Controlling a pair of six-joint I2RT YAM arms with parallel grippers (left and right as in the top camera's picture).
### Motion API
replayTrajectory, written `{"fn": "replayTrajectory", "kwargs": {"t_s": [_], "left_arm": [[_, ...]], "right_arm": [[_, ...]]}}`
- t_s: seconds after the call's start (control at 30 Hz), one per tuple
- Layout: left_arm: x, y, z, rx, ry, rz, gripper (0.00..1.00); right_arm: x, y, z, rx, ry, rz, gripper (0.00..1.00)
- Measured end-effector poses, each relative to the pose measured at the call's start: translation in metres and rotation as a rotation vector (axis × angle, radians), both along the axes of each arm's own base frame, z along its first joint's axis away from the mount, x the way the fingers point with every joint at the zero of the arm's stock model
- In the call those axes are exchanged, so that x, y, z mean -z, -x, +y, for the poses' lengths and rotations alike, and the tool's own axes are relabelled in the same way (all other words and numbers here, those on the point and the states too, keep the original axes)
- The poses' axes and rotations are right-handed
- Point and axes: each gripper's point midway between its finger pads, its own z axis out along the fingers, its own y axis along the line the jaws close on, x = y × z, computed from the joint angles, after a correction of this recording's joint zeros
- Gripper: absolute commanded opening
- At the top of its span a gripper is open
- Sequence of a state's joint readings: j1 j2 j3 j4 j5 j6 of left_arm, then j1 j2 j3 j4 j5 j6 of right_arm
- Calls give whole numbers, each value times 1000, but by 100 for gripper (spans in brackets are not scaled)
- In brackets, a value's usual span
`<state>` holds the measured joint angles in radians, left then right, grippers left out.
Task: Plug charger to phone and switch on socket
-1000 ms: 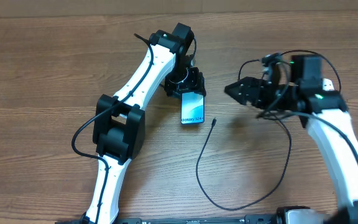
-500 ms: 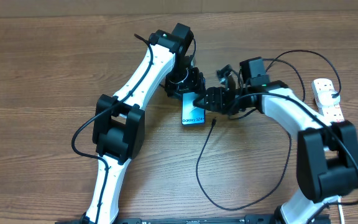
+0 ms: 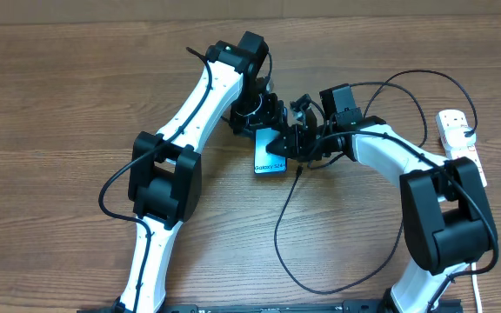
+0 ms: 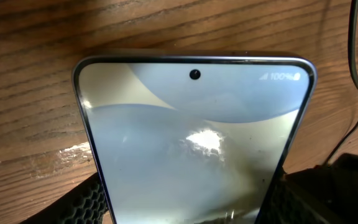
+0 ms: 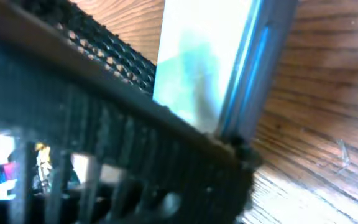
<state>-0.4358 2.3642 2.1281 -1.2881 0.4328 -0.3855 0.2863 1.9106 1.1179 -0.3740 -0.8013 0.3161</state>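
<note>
The phone [image 3: 270, 156] is held above the wooden table, with its pale blue screen [image 4: 194, 137] filling the left wrist view. My left gripper [image 3: 265, 129] is shut on the phone's far end, a black pad [image 4: 82, 202] against each long edge. My right gripper [image 3: 285, 143] sits at the phone's right edge. Its view is blurred, showing a dark ribbed finger [image 5: 104, 137] across the phone's blue rim [image 5: 247, 68], and whether it grips is unclear. The charger tip [image 3: 298, 170] lies free on the table just right of the phone, its black cable [image 3: 320, 289] looping toward me. The socket [image 3: 457, 139] lies at the far right.
The charger cable loops wide under and around my right arm [image 3: 390, 152], rising to a coil [image 3: 424, 83] near the socket. My left arm [image 3: 168, 178] stretches across the left half of the wooden table [image 3: 59, 104].
My right arm has swung left from beside the socket to the phone's right edge, and its jaws have narrowed. The socket is now uncovered. Left gripper and phone have not moved.
</note>
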Motion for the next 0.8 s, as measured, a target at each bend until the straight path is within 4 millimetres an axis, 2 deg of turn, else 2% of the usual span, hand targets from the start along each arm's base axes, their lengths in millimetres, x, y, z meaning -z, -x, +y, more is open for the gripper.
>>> {"fn": "replayTrajectory", "kwargs": {"t_s": [0.1, 0.13, 0.2, 0.23, 0.3, 0.47, 0.63, 0.8], "left_arm": [[0, 0, -1, 1, 2, -1, 66], [0, 0, -1, 1, 3, -2, 66], [0, -1, -1, 2, 4, -4, 66], [-1, 0, -2, 6, 11, 0, 66], [-3, -2, -4, 4, 27, -8, 70], [-4, -4, -5, 5, 33, -14, 89], [-4, -4, -5, 2, 35, -13, 93], [-9, -9, -1, -12, 96, 4, 93]], "right_arm": [[0, 2, -1, 14, -4, 34, 21], [0, 4, -1, 15, -6, 45, 18], [1, 6, -1, 20, -4, 63, 5], [2, 7, -2, 26, -6, 79, 4], [5, 7, -4, 38, 4, 94, 4], [6, 9, -2, 33, 3, 101, 4], [-1, 5, 2, 22, -42, 80, 4], [-13, -1, -6, 34, -132, 98, 4]]}}
